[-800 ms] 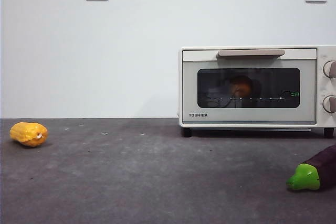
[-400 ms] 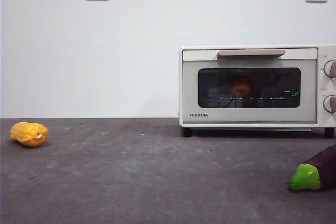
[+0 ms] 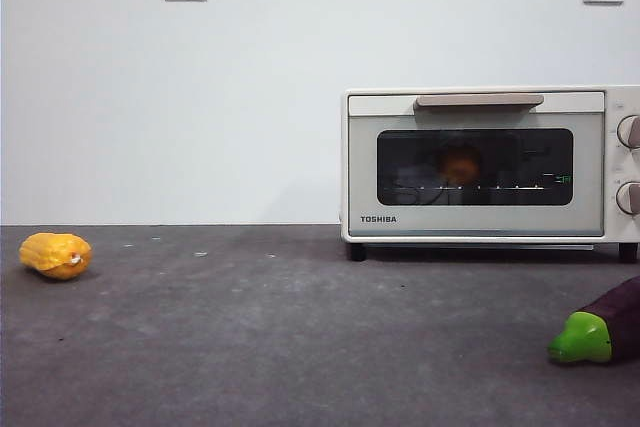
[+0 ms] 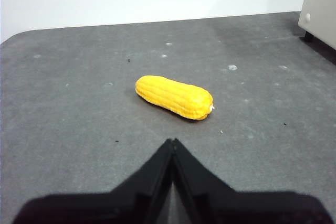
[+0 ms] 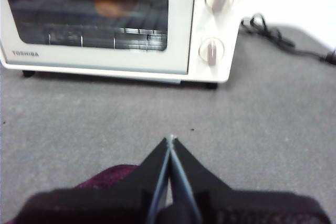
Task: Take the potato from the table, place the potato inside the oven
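Item, potato (image 3: 461,163): I see it behind the shut oven (image 3: 475,164) door, likely firm, light, rounded, best gripped across its middle; both jaws clenched, empty.

- The flat dark grey table (image 3: 280,327), rough and faintly speckled, spans the front view.
- A ribbed yellow corn cob (image 4: 175,97) lies on its side on it, just ahead of the left jaws' closed tips.
- A cream-white boxy toaster oven (image 5: 105,61) with a dark glass door stands on its feet well ahead of the right jaws.
- A purple eggplant with a green cap (image 3: 600,327) lies close under the right jaws.
- A black power cord (image 5: 278,38) trails across the surface beyond the oven's knob side.
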